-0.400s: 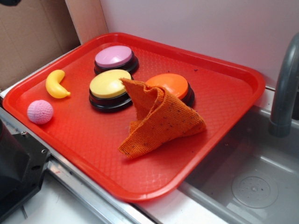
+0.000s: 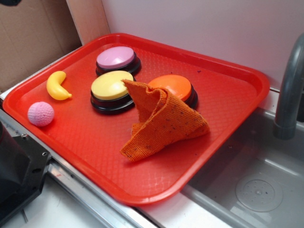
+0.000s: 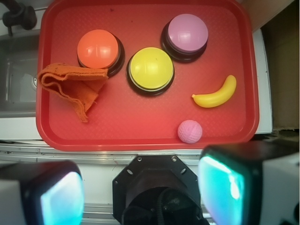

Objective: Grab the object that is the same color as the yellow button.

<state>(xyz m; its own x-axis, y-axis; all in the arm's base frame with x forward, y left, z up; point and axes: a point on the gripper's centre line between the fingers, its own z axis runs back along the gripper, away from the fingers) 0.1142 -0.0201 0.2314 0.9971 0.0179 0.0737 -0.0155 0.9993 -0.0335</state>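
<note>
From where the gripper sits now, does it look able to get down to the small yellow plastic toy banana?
Probably yes. The gripper is open, high above the tray's near edge. The small yellow plastic toy banana lies uncovered on the red plastic tray, apart from the pink crocheted ball and the yellow-topped round button.

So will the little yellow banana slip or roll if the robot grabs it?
The small glossy yellow plastic banana looks smooth, so it may slip. Its curved shape probably rocks or spins rather than rolls. It seems hard and light.

A toy kitchen: grey sink basin [image 2: 256,185] and faucet [image 2: 289,90] beside a red tray [image 2: 228,95].
</note>
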